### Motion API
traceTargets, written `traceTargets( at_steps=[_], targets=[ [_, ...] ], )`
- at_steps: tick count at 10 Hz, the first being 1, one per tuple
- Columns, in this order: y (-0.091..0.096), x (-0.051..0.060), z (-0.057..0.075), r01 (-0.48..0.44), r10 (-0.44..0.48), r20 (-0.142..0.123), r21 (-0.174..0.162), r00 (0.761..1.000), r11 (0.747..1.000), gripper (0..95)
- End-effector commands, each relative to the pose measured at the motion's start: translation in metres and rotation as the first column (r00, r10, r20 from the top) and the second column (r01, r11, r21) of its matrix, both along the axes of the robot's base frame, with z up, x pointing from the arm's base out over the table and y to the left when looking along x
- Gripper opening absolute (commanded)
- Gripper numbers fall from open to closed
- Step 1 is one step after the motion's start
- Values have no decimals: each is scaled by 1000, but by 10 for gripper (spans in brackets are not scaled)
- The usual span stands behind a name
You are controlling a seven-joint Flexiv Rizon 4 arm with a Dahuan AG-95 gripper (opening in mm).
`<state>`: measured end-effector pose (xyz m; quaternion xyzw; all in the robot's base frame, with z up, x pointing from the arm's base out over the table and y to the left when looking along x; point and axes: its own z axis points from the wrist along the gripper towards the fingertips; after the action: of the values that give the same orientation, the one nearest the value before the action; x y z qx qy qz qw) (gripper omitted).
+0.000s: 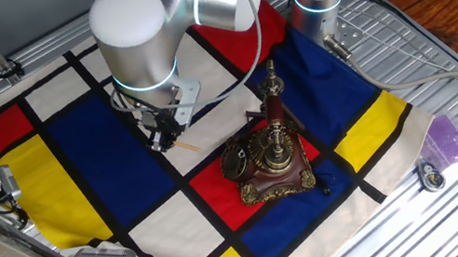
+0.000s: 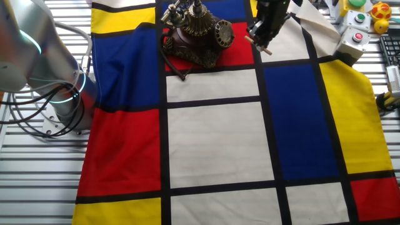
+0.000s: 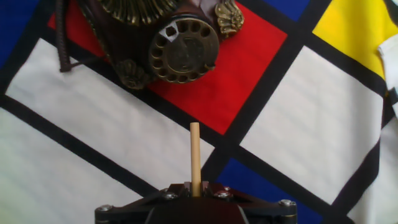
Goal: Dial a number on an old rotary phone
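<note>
The old rotary phone [image 1: 270,161] stands on a red patch of the cloth, with its dark red-brown base, brass trim and upright handset [image 1: 272,92]. It also shows in the other fixed view [image 2: 197,34]. Its round dial [image 3: 183,51] with finger holes lies ahead in the hand view. My gripper [image 3: 195,185] is shut on a thin wooden stick [image 3: 195,155] that points toward the dial. The stick's tip is over the white patch, short of the phone. The gripper [image 1: 165,132] hangs left of the phone, and in the other fixed view [image 2: 264,34] right of it.
A colour-block cloth [image 2: 212,144] covers the table. The phone's dark cord [image 3: 60,37] trails off its side. A button box [image 2: 352,40] sits by the cloth's corner. A purple bag [image 1: 446,139] and a small round object [image 1: 429,176] lie on the metal table edge.
</note>
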<state>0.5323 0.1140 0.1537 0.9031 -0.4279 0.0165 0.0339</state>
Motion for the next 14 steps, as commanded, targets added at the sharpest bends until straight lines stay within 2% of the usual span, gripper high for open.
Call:
traceTargets(
  at_steps=[1, 2, 4, 5, 7, 9, 11, 13, 14],
  targets=[
    [5, -4, -1, 6, -6, -11, 5, 1000, 1000, 0],
    [13, -13, -1, 17, -17, -5, 1, 1000, 1000, 0],
    [23, -24, -1, 23, -23, -5, 1, 1000, 1000, 0],
    [34, -34, -3, 5, -4, 12, -15, 1000, 1000, 0],
    [37, -39, -8, -1, 1, 9, -4, 1000, 1000, 0],
    [38, -42, -10, -6, 6, 15, -10, 1000, 1000, 0],
    [38, -42, -10, -1, 2, 34, -12, 999, 1000, 0],
    [38, -42, -10, 15, -13, 31, -34, 999, 999, 0],
    [38, -42, -10, 22, -21, 20, -43, 1000, 999, 0]
  ],
)
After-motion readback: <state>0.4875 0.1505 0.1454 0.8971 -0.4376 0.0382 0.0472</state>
